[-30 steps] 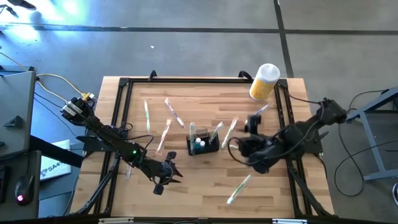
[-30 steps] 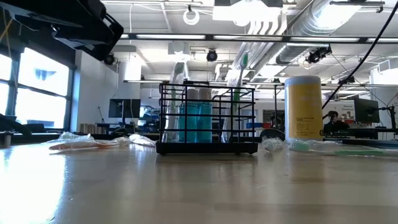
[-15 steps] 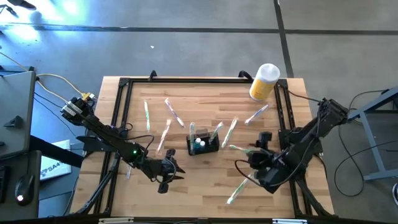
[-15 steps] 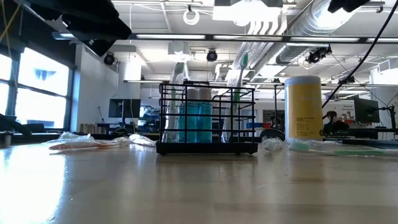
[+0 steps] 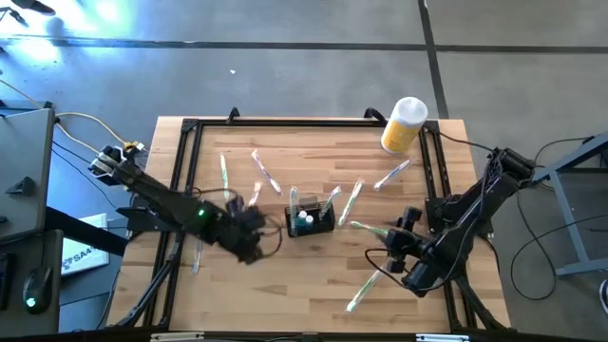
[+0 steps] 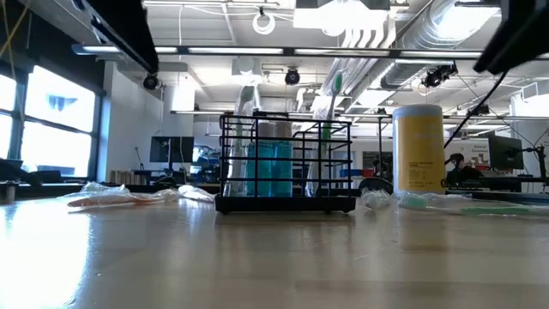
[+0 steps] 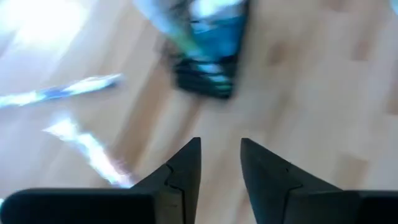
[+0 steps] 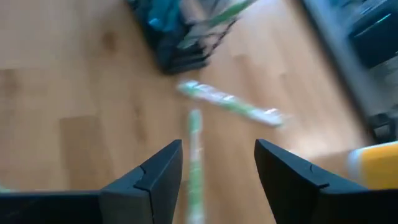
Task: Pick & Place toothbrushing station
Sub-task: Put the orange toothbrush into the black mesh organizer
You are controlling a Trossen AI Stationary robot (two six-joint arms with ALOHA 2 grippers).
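The toothbrushing station [image 5: 311, 220] is a small black wire-mesh caddy standing on its base at the middle of the wooden table. It shows as the caddy [image 6: 287, 163] in the low view, with teal tubes and upright toothbrushes inside. My left gripper [image 5: 258, 220] hovers open just left of it, pointing at the caddy [image 7: 208, 68], with nothing between its fingers. My right gripper [image 5: 391, 239] hangs open to the caddy's right, nearer the front edge, above a green wrapped toothbrush [image 8: 194, 149] on the table. The blurred caddy [image 8: 180, 37] lies ahead of it.
Several wrapped toothbrushes lie loose on the table, for instance one [image 5: 252, 207] left of the caddy, one [image 5: 366, 228] right of it and one [image 5: 366, 288] near the front. A yellow cylinder with a white lid [image 5: 404, 123] stands at the far right corner.
My left gripper has swung from near the table's front edge toward the caddy's left side, rising and turning as it went. My right gripper has drawn back from beside the caddy toward the near right and has sunk lower. The caddy has stayed put.
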